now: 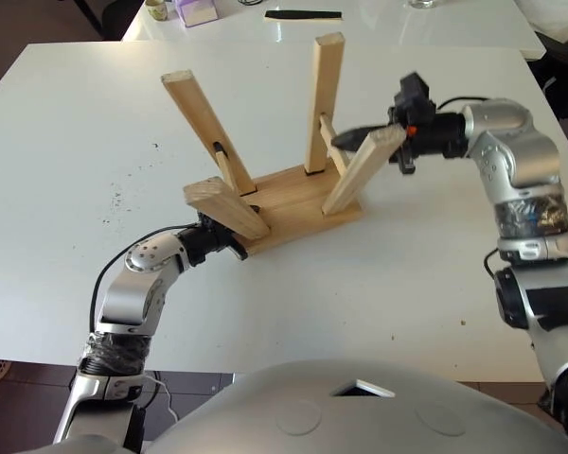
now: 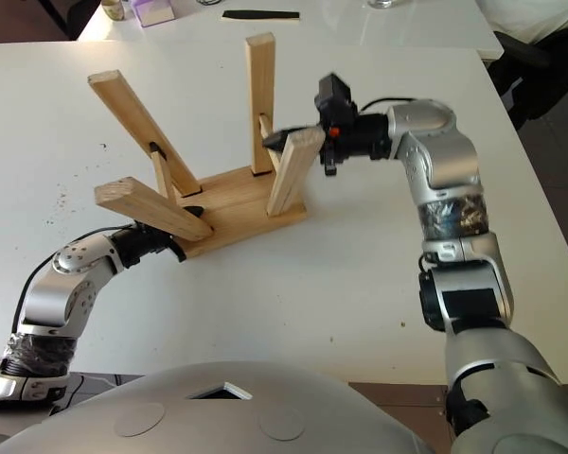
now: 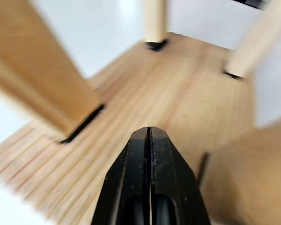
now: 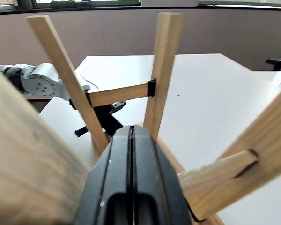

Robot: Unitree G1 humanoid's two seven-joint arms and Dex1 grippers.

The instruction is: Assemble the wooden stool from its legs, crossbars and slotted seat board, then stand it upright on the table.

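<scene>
White table [image 1: 407, 274]: seat board [image 1: 286, 195] lying flat near middle; dark specks [image 1: 116, 200] left.

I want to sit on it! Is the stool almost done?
Nearly. Done: four legs stand slotted into the seat board, with crossbars between them. In hand: the left gripper, shut, sits at the board's near edge; the right gripper, shut, is by one leg's top. Left: the stool lies upside down, so it needs turning upright.

Bright, even daylight; white table [image 1: 66, 170] glares a bit. Soft shadows under stool [image 1: 293, 194], near side. Left wrist view: wood v. blurred.
</scene>
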